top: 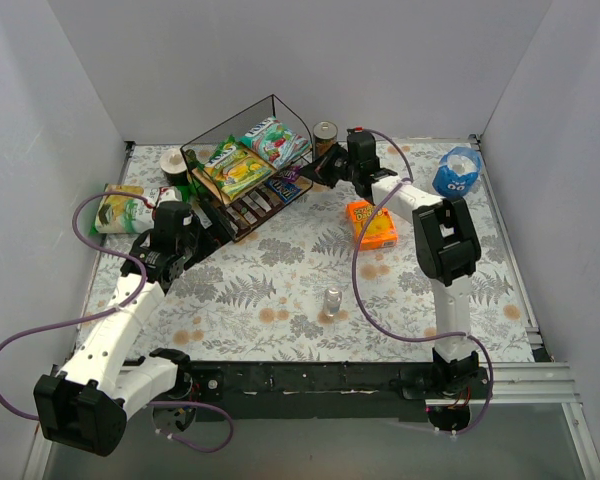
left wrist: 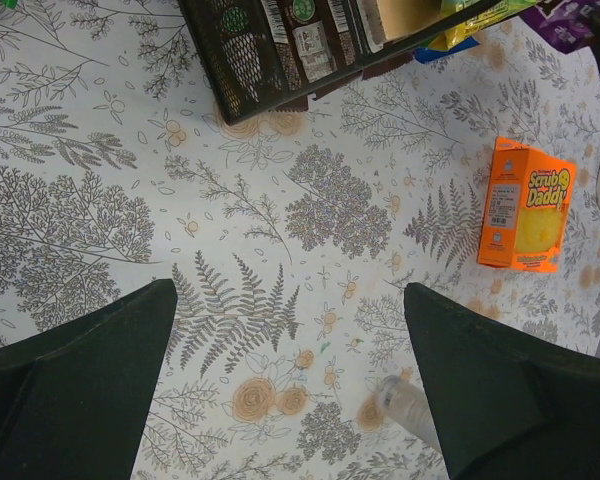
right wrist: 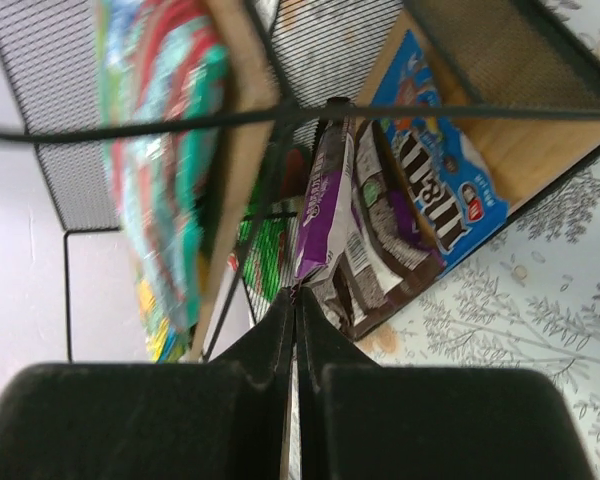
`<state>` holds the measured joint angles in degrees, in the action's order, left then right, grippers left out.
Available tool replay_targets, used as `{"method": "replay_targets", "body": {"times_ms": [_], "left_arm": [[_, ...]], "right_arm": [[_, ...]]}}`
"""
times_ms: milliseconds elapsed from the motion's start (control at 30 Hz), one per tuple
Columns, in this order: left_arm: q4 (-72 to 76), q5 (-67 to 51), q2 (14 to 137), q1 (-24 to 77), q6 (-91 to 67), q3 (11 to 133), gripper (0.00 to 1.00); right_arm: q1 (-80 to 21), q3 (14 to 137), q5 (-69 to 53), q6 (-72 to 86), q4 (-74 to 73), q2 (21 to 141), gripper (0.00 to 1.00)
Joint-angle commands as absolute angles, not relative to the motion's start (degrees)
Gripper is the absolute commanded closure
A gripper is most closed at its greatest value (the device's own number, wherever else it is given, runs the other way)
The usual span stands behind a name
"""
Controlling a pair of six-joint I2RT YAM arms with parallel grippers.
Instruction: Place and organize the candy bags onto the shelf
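While the right fingers (right wrist: 270, 340) sit pressed together, clamped on the bottom edge of the purple wrapper (right wrist: 320, 215), that wrapper stands on edge in the lower tier of the shelf (right wrist: 242, 120), against the small blue pack (right wrist: 440, 190). On the upper board lie the teal-white bag (right wrist: 170, 150) and green-yellow bag (top: 235, 168). The left fingers (left wrist: 90, 370) are spread wide, holding nothing, above the floral surface (left wrist: 280, 200) near the shelf; the orange box (left wrist: 525, 205) lies apart.
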<state>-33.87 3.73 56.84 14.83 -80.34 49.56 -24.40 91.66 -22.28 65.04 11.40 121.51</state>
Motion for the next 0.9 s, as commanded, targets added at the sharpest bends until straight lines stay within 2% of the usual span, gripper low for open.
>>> {"method": "replay_targets", "body": {"times_ms": [0,167,400,867], "left_arm": [[-35.2,5.0,56.5,15.0,-79.6,52.3,0.02],[-35.4,5.0,56.5,15.0,-79.7,52.6,0.02],[-35.6,4.7,56.6,15.0,-79.8,52.4,0.02],[-36.8,5.4,55.5,15.0,-79.4,52.7,0.02]], "right_arm": [[-24.1,95.9,-19.8,68.6,16.5,124.0,0.99],[-24.1,95.6,-14.6,69.2,19.0,125.2,0.99],[-24.3,89.7,-8.2,75.6,30.0,126.9,0.99],[-27.1,90.5,2.6,77.8,30.1,130.6,0.99]]}}
